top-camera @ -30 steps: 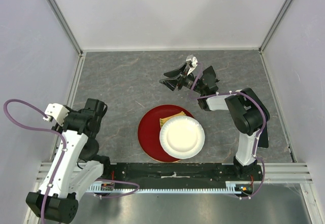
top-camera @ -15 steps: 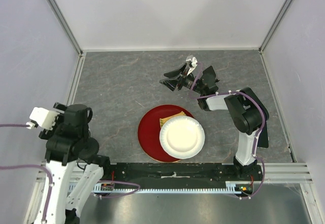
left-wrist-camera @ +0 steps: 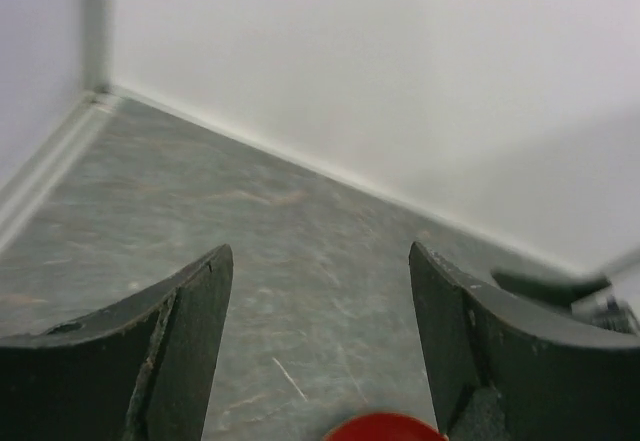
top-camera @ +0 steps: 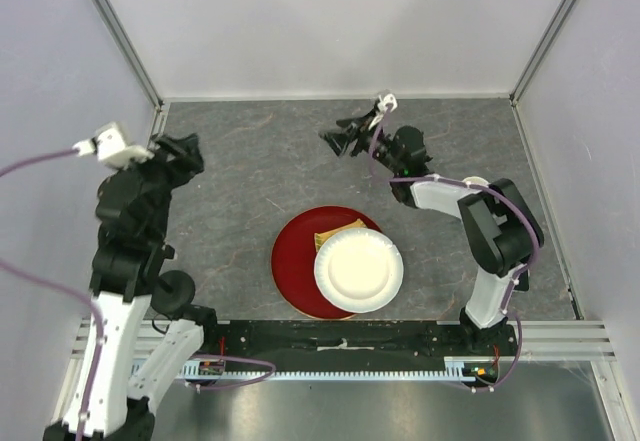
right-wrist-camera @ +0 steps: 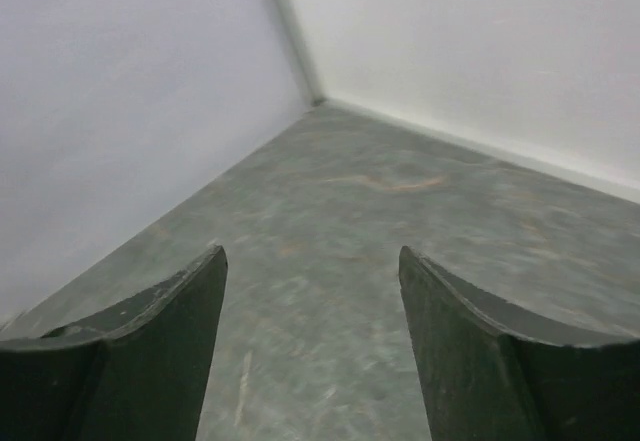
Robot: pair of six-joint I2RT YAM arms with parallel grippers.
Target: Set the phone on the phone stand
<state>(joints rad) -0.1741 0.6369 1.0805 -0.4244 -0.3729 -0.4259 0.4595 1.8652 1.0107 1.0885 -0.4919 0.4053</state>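
left gripper: fingers spread wide, gripping nothing; arm is rising and swinging back-right from its folded pose half a second ago
right gripper: fingers apart, empty; arm is stretching closer to the back wall than before
phone: partly showing at the table's right edge, under the right arm
stand: not showing
red plate: sitting mid-table, unmoved
white plate: lying over the red plate's near-right part, unmoved
yellow piece: poking out from under the white plate's far rim
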